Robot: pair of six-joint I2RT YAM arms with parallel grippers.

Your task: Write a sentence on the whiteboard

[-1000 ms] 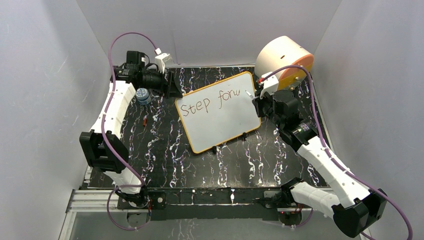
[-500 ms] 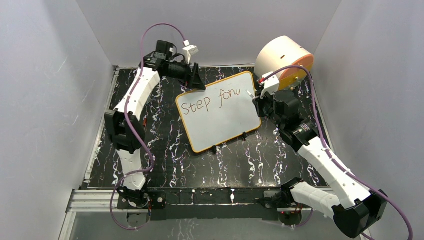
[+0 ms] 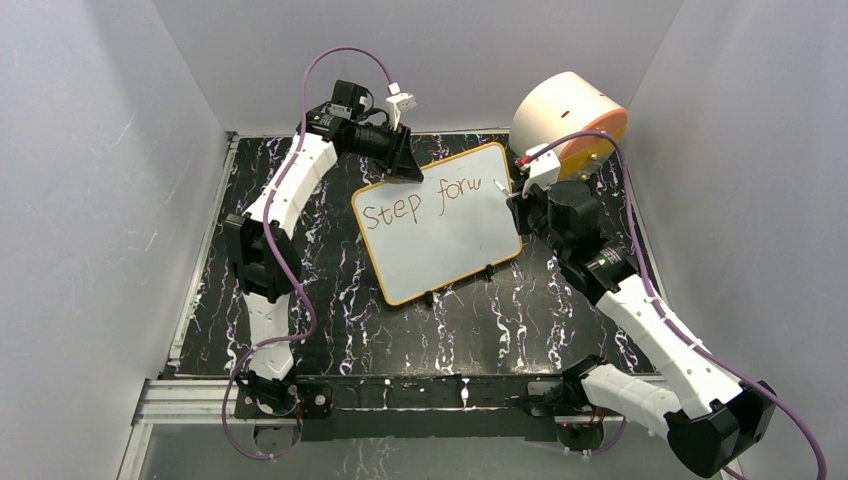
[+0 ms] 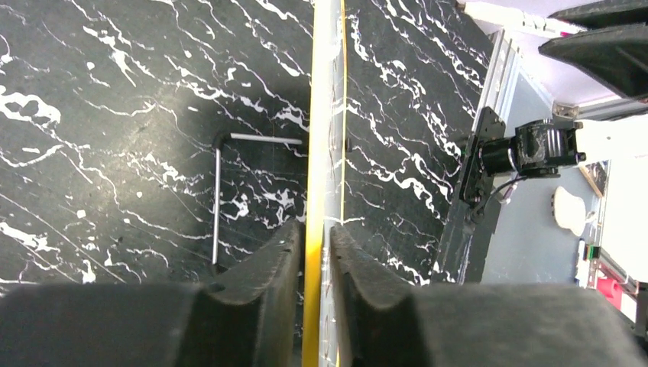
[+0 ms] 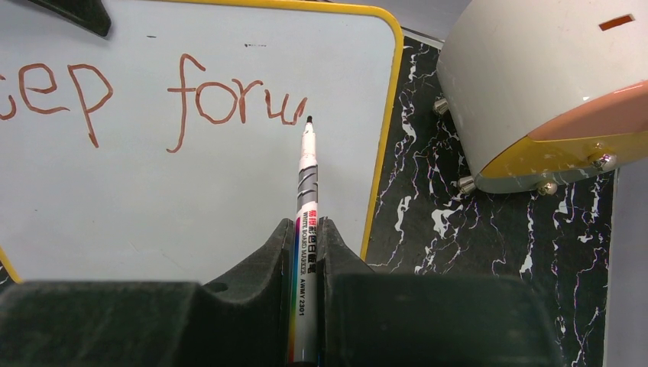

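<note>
At the middle of the black marbled worktop (image 3: 330, 300), the whiteboard (image 3: 440, 250) is seen, its right end turned toward 2 o'clock. A drum (image 3: 565, 115) is set at its 2 o'clock, near the corner. The whiteboard's 11 o'clock edge is pinched between the narrowed fingers of the left claw (image 4: 315, 229). At the 3 o'clock edge, a marker (image 5: 307, 183) is held by the right claw (image 5: 307, 225), its tip placed just beside the last stroke of the sentence (image 5: 229, 103), of which only "Step forw" is written.
</note>
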